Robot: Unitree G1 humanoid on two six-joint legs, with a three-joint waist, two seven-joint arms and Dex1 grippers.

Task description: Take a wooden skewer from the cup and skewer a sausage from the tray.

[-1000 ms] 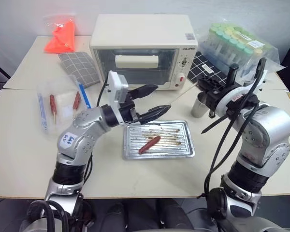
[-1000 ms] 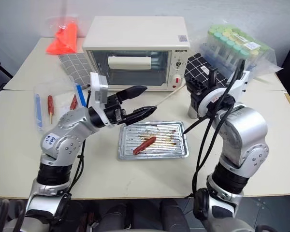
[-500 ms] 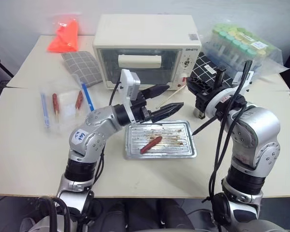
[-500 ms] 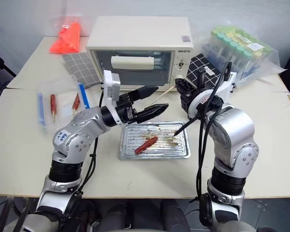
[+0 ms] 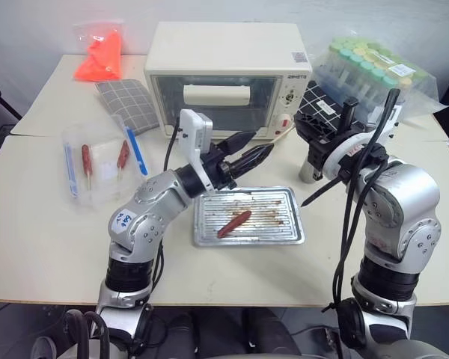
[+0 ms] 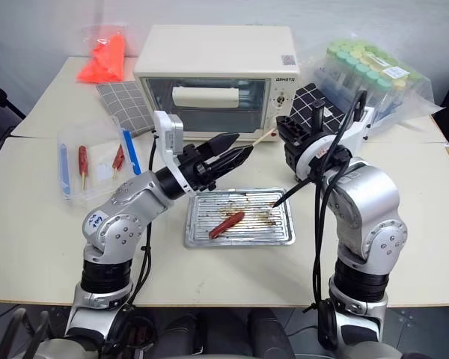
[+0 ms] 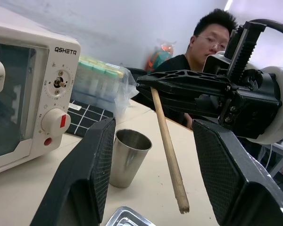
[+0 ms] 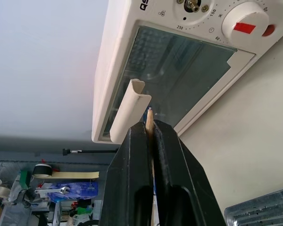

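Observation:
My right gripper (image 5: 301,133) is shut on the wooden skewer (image 7: 167,146), which slants out of its closed fingers (image 8: 137,155) toward the oven front. My left gripper (image 5: 262,142) is raised above the tray's far edge with its fingers (image 7: 92,179) on either side of the skewer's free end; it is open, with a gap on both sides. The metal cup (image 7: 127,157) stands on the table behind the skewer, partly hidden by the right gripper in the head views. One bare reddish-brown sausage (image 5: 233,223) lies in the stained silver tray (image 5: 247,239) below both grippers.
A cream toaster oven (image 5: 228,75) stands right behind the grippers. A clear plastic box (image 5: 97,164) with sticked sausages sits at the left, an orange bag (image 5: 96,58) at the far left, and a bag of green-capped tubes (image 5: 367,71) at the far right. A person (image 7: 212,42) sits beyond the table.
My left gripper has swung right toward the skewer's end, rolled a little, and its fingers have come closer together. The right gripper still holds the skewer in about the same place.

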